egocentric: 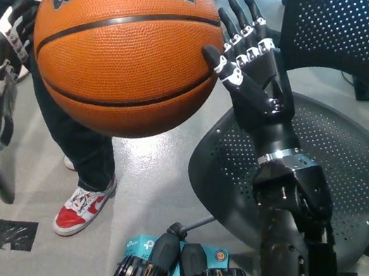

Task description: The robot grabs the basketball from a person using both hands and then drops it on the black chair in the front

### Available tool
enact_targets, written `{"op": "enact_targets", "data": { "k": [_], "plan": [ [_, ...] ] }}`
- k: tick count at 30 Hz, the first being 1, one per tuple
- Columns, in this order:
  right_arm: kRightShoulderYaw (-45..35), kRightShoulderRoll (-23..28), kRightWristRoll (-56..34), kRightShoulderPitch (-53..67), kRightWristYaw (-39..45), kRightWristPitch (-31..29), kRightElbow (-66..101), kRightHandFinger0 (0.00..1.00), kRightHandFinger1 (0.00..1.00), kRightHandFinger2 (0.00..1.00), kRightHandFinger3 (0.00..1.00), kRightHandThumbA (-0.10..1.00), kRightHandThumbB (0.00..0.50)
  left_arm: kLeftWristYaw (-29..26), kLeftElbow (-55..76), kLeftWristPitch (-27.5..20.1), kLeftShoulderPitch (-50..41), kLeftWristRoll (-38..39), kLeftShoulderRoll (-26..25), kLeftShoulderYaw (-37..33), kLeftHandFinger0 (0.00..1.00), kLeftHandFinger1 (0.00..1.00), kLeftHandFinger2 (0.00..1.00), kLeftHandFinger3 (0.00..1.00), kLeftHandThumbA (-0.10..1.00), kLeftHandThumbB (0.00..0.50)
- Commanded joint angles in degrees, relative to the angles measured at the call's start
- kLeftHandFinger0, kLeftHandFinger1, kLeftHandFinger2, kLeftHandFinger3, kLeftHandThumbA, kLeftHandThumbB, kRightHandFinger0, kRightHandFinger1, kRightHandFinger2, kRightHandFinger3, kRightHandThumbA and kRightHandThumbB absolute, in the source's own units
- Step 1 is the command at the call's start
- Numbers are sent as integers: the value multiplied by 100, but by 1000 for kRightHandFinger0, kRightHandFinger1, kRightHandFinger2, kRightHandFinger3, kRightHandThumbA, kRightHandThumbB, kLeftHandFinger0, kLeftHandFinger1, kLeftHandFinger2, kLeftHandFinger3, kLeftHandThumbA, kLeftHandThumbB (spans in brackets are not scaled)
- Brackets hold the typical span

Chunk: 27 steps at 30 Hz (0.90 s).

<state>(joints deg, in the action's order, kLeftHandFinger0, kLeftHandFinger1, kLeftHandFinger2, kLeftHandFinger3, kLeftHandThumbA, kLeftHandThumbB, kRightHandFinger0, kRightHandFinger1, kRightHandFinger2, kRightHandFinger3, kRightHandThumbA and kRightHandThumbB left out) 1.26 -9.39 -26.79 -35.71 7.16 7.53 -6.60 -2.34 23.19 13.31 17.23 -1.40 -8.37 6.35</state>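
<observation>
An orange Wilson basketball [126,45] fills the upper left of the head view, held up in front of a person in dark trousers [79,144]. My black right hand [250,67] is open, its fingers spread, its thumb touching the ball's right side. My white left hand [3,70] is raised at the ball's left side, close to it or touching it, partly hidden behind the ball. The black perforated chair [322,169] stands at the right, under my right forearm.
The person's red and white shoe [79,209] rests on the grey floor. A piece of black tape [10,232] lies at the lower left. The black chair's dark mesh back [359,40] stands at the upper right.
</observation>
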Motion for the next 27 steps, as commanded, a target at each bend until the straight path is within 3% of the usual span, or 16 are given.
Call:
{"op": "enact_targets", "data": {
  "k": [1, 2, 4, 5, 6, 9, 11, 15, 16, 27],
  "plan": [
    [421, -346, 409, -291, 181, -193, -185, 1000, 1000, 1000, 1000, 1000, 433, 157, -27, 15, 289, -326, 126, -480, 1000, 1000, 1000, 1000, 1000, 145],
    [422, -347, 414, -292, 182, -205, -191, 1000, 1000, 1000, 1000, 1000, 433, 146, -28, 15, 290, -330, 123, -487, 1000, 1000, 1000, 1000, 1000, 145],
    [689, -498, 682, -180, 246, -417, -566, 1000, 1000, 1000, 1000, 1000, 419, 112, -281, 297, 351, -755, 220, -823, 1000, 1000, 1000, 1000, 1000, 227],
    [755, -540, 783, -175, 215, -496, -702, 1000, 1000, 1000, 1000, 1000, 397, 74, -413, 209, 380, -775, 283, -886, 1000, 1000, 1000, 1000, 1000, 218],
    [844, -541, 863, -169, 219, -444, -781, 1000, 1000, 1000, 1000, 1000, 396, 71, -541, 63, 401, -732, 319, -939, 1000, 1000, 1000, 1000, 1000, 198],
    [861, -541, 885, -176, 212, -487, -820, 1000, 1000, 1000, 1000, 1000, 395, 29, -569, 37, 407, -737, 311, -968, 1000, 1000, 1000, 1000, 1000, 199],
    [1057, -730, 1350, -147, 124, -1257, -1420, 1000, 1000, 1000, 1000, 1000, 320, 13, -1068, -119, 507, -810, 461, -1173, 1000, 1000, 1000, 1000, 1000, 202],
    [1057, -748, 1404, -177, 112, -1449, -1547, 1000, 1000, 1000, 1000, 1000, 308, -44, -1110, -146, 521, -822, 451, -1208, 1000, 1000, 1000, 1000, 1000, 203],
    [1096, -865, 1787, -244, -195, -1865, -2046, 1000, 1000, 1000, 1000, 1000, 287, -136, -1242, 22, 553, -994, 561, -1320, 1000, 1000, 1000, 1000, 1000, 186],
    [832, -874, 1657, -319, -555, -1614, -2156, 1000, 1000, 1000, 1000, 1000, 256, -29, -1856, -29, 920, -698, 702, -1281, 1000, 1000, 1000, 1000, 1000, 183]
  ]
}}
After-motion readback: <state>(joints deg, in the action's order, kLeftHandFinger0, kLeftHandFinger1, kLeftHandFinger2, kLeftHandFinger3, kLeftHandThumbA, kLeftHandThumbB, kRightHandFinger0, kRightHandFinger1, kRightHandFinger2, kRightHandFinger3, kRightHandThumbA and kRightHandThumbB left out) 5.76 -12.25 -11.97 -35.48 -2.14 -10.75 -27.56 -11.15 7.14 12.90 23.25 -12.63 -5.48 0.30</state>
